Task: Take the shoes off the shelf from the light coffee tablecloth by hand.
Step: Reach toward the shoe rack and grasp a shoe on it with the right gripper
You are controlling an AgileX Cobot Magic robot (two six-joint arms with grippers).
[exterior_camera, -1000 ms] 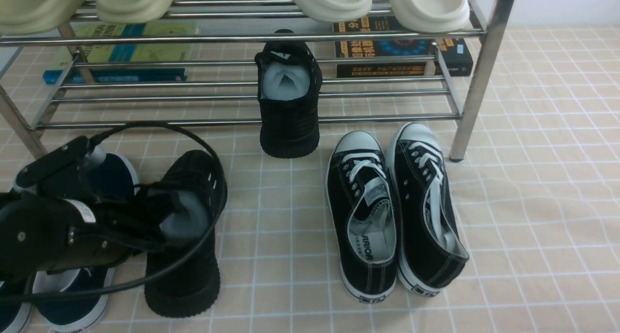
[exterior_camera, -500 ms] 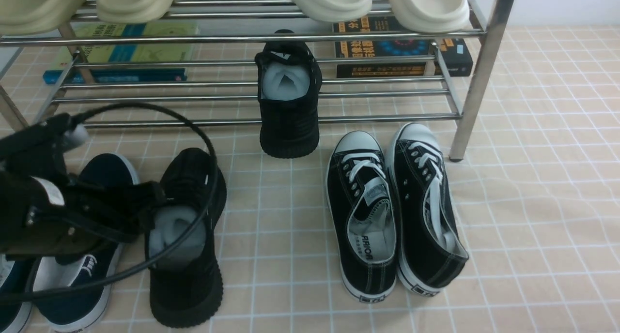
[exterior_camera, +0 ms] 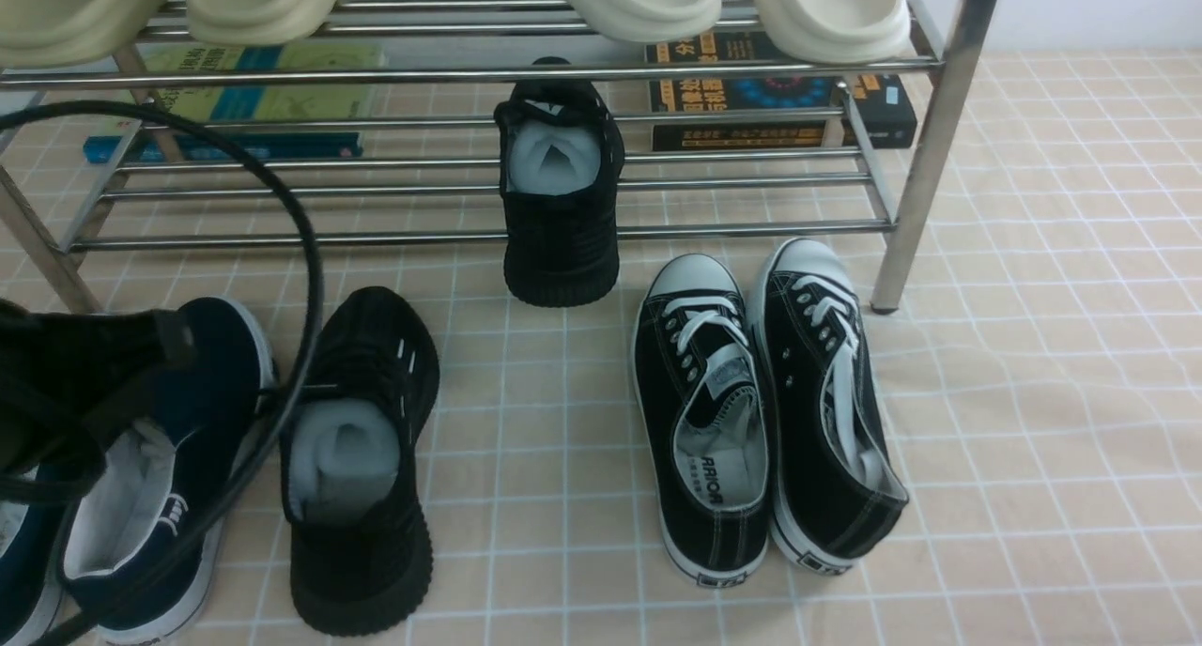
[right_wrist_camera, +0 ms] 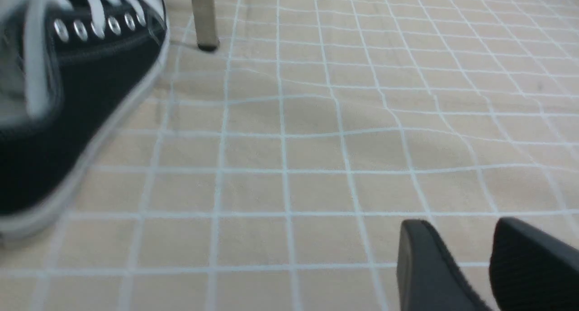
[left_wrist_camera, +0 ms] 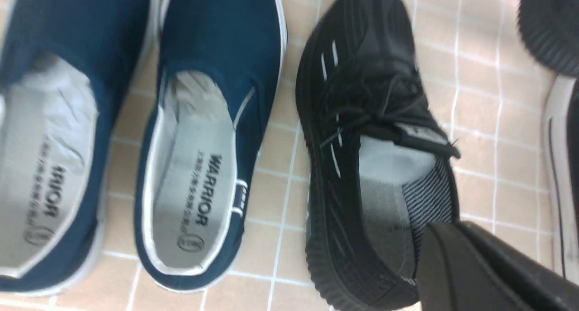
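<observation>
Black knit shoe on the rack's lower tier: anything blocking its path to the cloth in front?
Nothing visible. The knit shoe overhangs the front bar of the shelf, and the tablecloth right in front is bare, between the other knit shoe and the canvas sneakers. Only the upper bar crosses above it.

Two all-black knit sneakers [exterior_camera: 361,533] are being shown, along with two black canvas sneakers with white toe caps [exterior_camera: 704,411] and two navy slip-ons [left_wrist_camera: 212,40]. Four cream slides [exterior_camera: 639,3] are being carried by one steel shoe rack [exterior_camera: 928,158]. Two piles of books [exterior_camera: 751,92] are being counted, and one gridded tablecloth [exterior_camera: 1033,392] is being seen.
</observation>
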